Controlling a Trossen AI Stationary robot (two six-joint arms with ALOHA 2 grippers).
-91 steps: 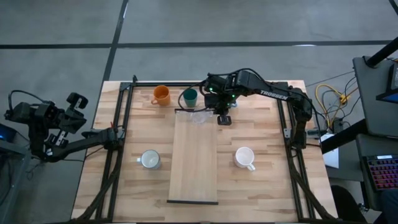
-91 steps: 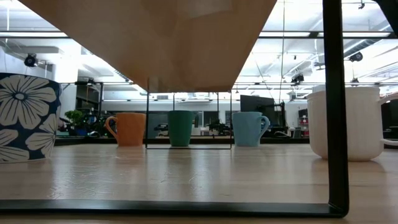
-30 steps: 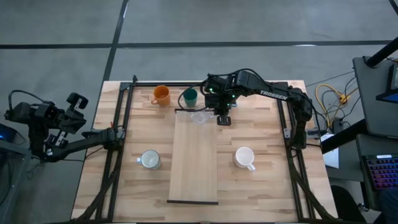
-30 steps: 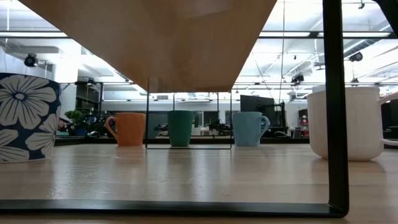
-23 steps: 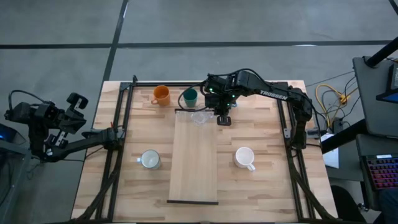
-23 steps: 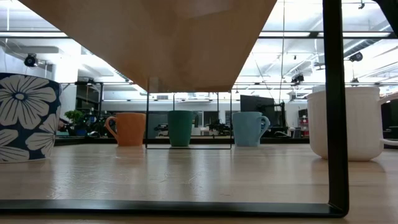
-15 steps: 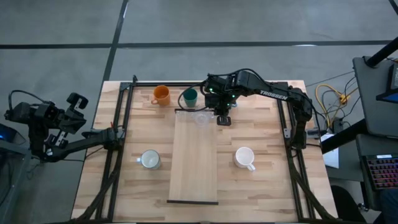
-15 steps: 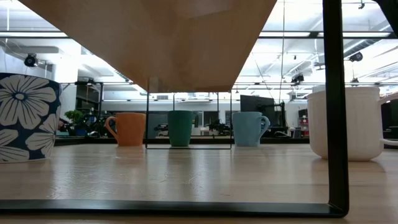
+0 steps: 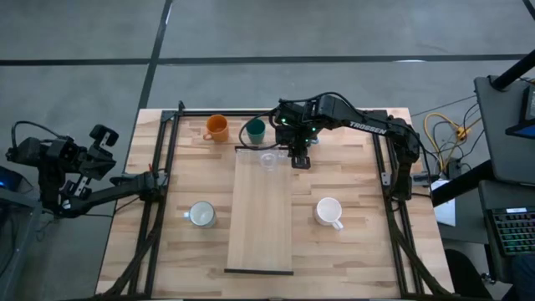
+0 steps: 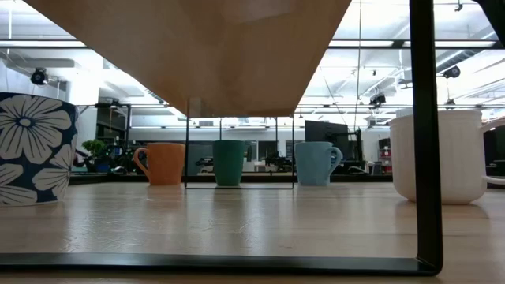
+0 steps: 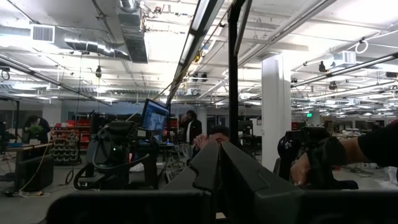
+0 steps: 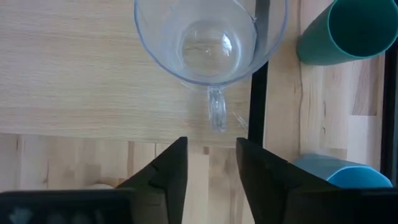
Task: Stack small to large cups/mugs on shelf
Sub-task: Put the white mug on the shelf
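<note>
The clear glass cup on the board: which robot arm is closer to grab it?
Right. Its end effector hovers beside the clear glass cup; the left end effector sits off the table.

A clear glass (image 9: pixel 268 160) stands upright on the far end of the shelf (image 9: pixel 261 226), the right gripper (image 9: pixel 301 160) just beside it at the shelf's right edge. Behind the shelf's far end sit three cups, the dark green cup (image 9: pixel 255 130), to its left, the orange mug (image 9: pixel 216 128) and, to the green cup's right, the blue mug. One mug (image 9: pixel 201 214) stands left of the shelf, another, the white mug (image 9: pixel 328 211), right.
</note>
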